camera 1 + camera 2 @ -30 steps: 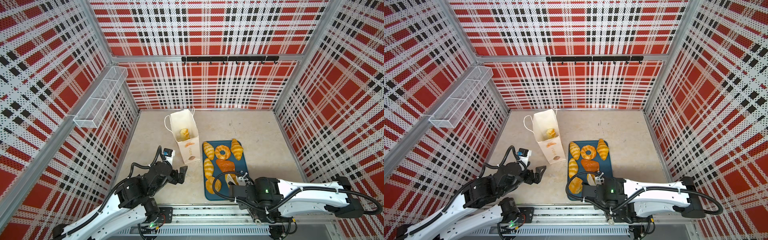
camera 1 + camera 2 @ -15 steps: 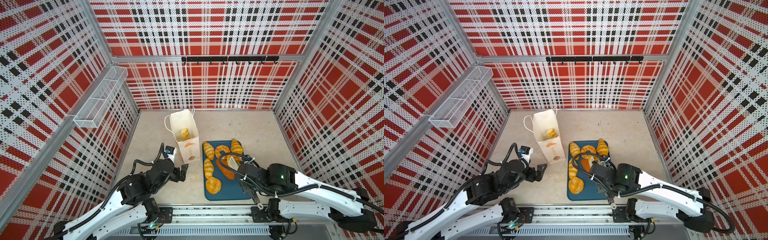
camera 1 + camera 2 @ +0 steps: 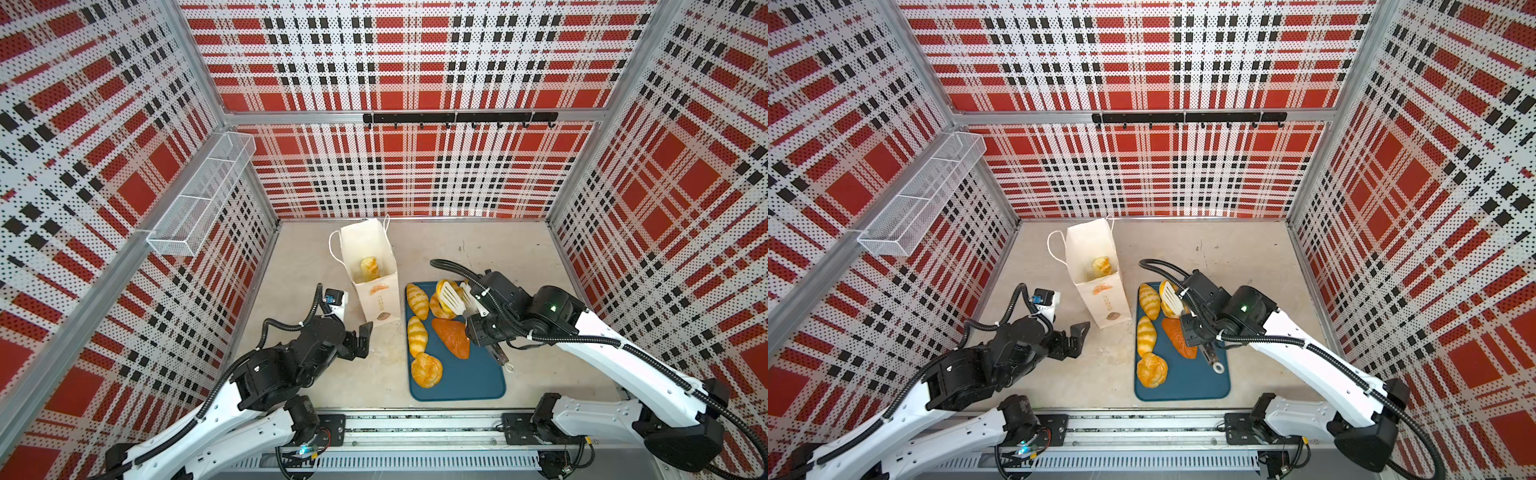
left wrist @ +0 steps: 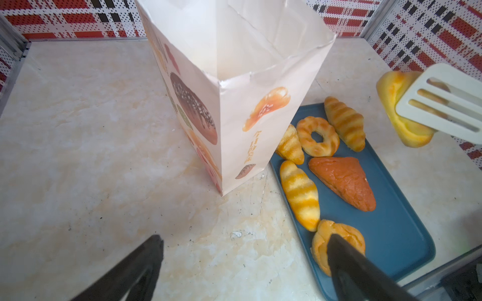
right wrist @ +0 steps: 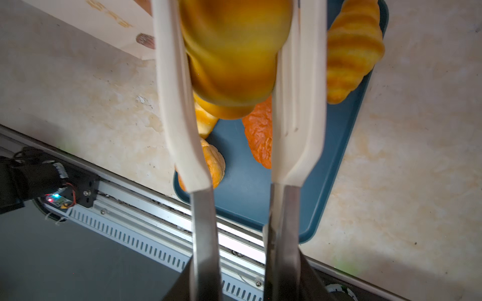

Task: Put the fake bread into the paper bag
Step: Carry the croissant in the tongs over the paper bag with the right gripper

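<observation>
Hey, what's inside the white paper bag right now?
One golden toy pastry lies at the bottom of the paper bag, seen in both top views. The bag's near wall covers part of its floor, so more could be hidden there.

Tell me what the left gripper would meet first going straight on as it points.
Probably the paper bag, near its bottom corner, just ahead of the open left gripper, though depth is unclear.

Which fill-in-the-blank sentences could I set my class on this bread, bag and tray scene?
The paper bag holds ___ pastry.
The left hand is ___, holding nothing.
___ pastries lie on the tray.
The tongs are held by the ___ hand.
Missing words: one, open, six, right.
</observation>
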`<state>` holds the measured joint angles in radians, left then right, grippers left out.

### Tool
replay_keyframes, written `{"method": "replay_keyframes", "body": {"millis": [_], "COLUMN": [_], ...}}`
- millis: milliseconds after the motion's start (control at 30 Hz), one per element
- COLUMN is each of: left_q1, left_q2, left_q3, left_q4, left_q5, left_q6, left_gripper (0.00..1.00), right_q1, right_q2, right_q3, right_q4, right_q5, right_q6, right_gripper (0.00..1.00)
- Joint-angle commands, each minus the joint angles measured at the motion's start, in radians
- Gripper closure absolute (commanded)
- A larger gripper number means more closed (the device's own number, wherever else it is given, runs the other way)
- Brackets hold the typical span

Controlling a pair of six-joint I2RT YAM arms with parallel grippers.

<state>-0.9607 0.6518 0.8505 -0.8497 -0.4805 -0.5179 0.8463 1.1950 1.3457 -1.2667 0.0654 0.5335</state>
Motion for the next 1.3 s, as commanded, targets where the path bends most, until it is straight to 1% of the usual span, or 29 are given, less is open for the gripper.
{"method": "replay_keyframes", "body": {"millis": [0,133,233,433,767,1067,1267], "left_q1": [0.008,0.014,0.022,0.046,0.084,0.131,0.175], "left_q2": [-0.002,0.011,0.021,0.034,0.038,0.047,0.057], "left_q3": [0.031,0.035,0.039,0.049,0.053,0.061,0.056], "left_q4": [-0.015,-0.018,-0.020,-0.017,-0.020,-0.021,-0.018], "left_q5": [-0.044,-0.047,-0.046,-0.021,-0.008,0.010,0.058], "left_q6": [-0.020,-0.029,-0.030,-0.029,-0.033,-0.012,-0.001], "left_gripper": [0.01,0.01,0.01,0.01,0.01,0.01,0.01], "right_q1": [-0.034,-0.056,-0.086,-0.117,-0.173,-0.166,-0.087], "right_q2": [0.033,0.104,0.131,0.219,0.378,0.505,0.568], "right_q3": [0.105,0.213,0.268,0.413,0.690,0.908,0.985], "right_q4": [0.062,0.036,0.050,0.044,0.000,-0.008,0.012], "right_q5": [-0.061,-0.078,-0.112,-0.156,-0.221,-0.304,-0.294], "right_q6": [-0.149,-0.214,-0.253,-0.327,-0.421,-0.431,-0.420], "right_gripper": [0.59,0.59,0.59,0.59,0.59,0.60,0.59]}}
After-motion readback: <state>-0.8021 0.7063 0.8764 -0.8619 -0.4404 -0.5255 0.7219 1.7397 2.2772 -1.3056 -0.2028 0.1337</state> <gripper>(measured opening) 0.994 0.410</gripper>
